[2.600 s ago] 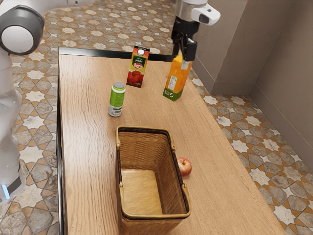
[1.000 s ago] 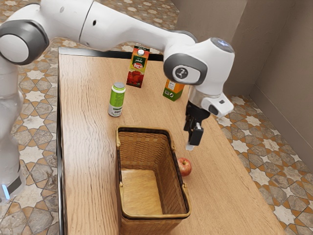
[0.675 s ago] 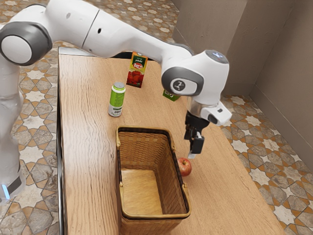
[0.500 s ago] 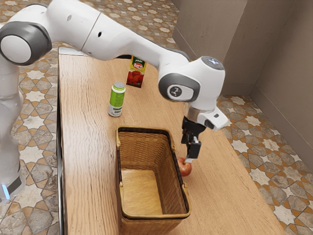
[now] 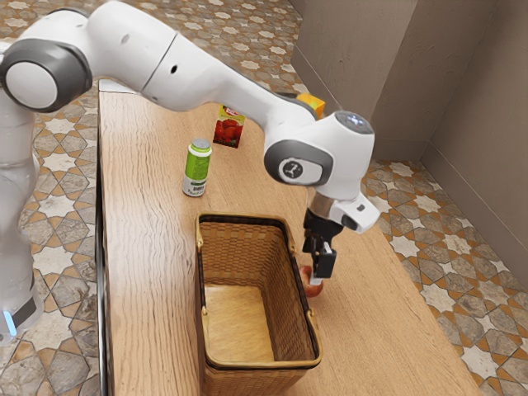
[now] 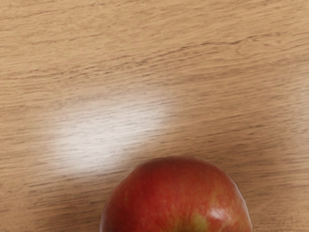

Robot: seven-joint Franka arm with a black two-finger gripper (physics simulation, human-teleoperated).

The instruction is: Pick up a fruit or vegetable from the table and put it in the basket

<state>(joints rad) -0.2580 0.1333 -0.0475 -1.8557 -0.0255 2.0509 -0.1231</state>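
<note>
In the exterior view, the white arm (image 5: 206, 74) comes in from the upper left and spans the upper part of the frame, with its black gripper (image 5: 316, 279) pointing down right of centre, low over the apple (image 5: 313, 291). The pictures do not show whether the gripper stands apart, together or clamped on the fruit, so I cannot tell. The apple is right of centre, a little below the middle of the frame, partly hidden by the gripper and just outside the right side of the wicker basket (image 5: 256, 364). The basket takes up the lower middle of the frame, its open top showing a bare wooden bottom. A green and white can (image 5: 197, 167) stands upright on the wooden table (image 5: 148, 264), left of centre, and a red carton (image 5: 228, 130) is above and to its right, its top hidden by the arm. An orange top (image 5: 312, 102) shows behind the arm, right of centre near the top. In the wrist view, the red apple sits at the lower edge, cut off by it, with a yellowish patch low on its skin, and wood grain spreads above it.
</note>
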